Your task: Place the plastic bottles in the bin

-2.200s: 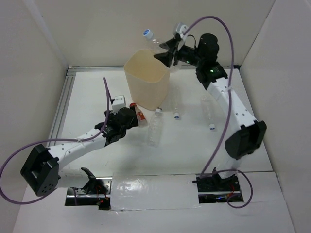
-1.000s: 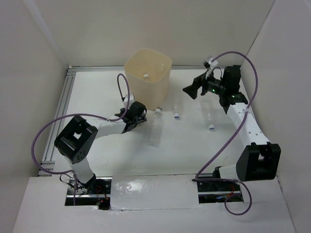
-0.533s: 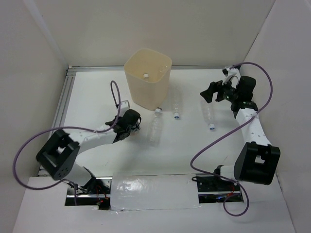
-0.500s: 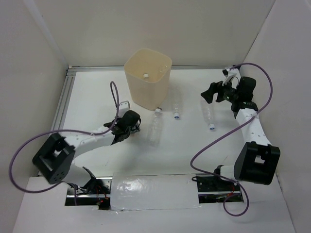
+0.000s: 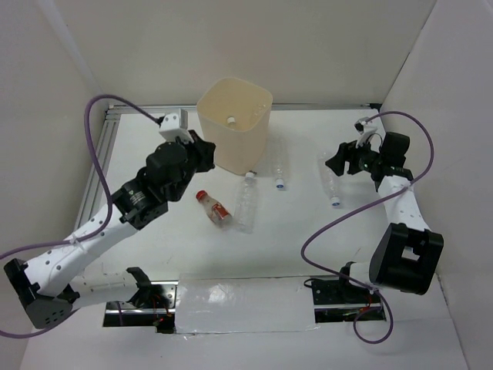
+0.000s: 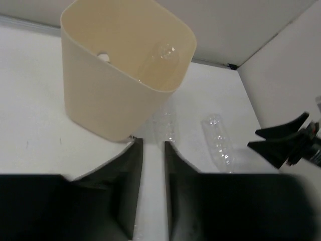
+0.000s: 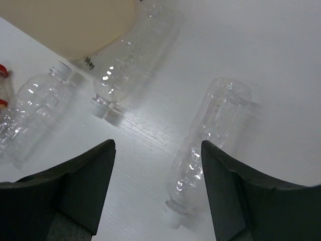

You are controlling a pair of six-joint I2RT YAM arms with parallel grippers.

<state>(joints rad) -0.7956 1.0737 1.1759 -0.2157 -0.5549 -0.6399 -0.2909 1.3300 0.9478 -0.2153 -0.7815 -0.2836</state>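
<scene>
On the desk the bin stands far back, one bottle inside. The left hand — raised beside it, barely open, empty — no longer holds the red-capped bottle, now lying on the desk: re-grasp needed. The right hand, wide open, empty, has left the bin for a clear bottle.

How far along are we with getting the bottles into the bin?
Done: at least one white-capped bottle sits in the bin. In hand: nothing; the left tool and right tool are both empty, jaws apart. Left: four on the table: the red-capped bottle, the clear bottle beside it, the blue-capped bottle and the far-right bottle.
</scene>
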